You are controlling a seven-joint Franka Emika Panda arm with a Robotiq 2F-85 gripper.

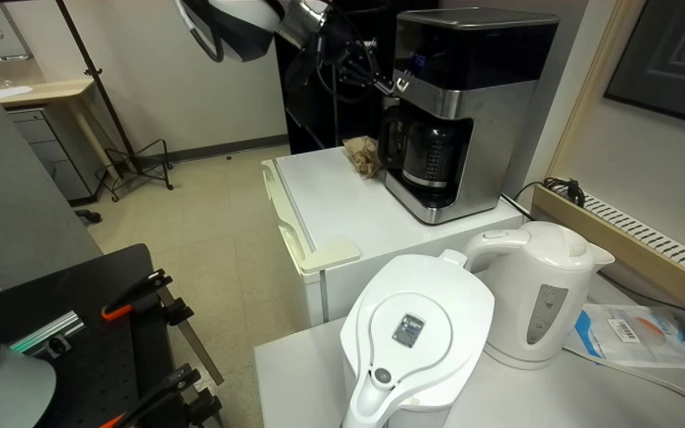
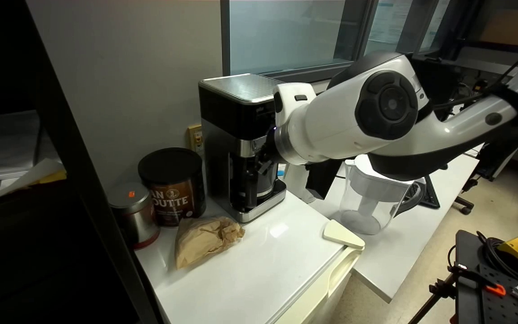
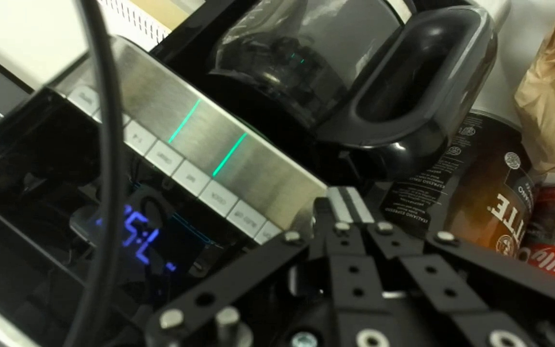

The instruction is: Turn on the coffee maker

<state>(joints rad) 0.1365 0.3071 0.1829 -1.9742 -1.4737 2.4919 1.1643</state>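
The coffee maker (image 1: 500,125) is a tall black and silver machine on the white fridge top. It also shows in an exterior view (image 2: 223,112), partly behind my arm. In the wrist view its silver panel (image 3: 176,111) has a row of buttons, with a lit blue display beside them. Its dark glass carafe (image 1: 431,151) stands at the base. My gripper (image 3: 350,205) is shut with nothing between its fingertips. The fingertips are close to the panel's end, by the last button, which they partly hide; I cannot tell if they touch. In an exterior view the gripper (image 1: 387,86) is at the front edge.
A brown paper bag (image 2: 205,240), a coffee can (image 2: 173,186) and a metal tin (image 2: 133,211) stand beside the machine. A white kettle (image 1: 533,291) and a white filter pitcher (image 1: 420,333) stand on the adjoining table. A dark cable (image 3: 106,144) crosses the wrist view.
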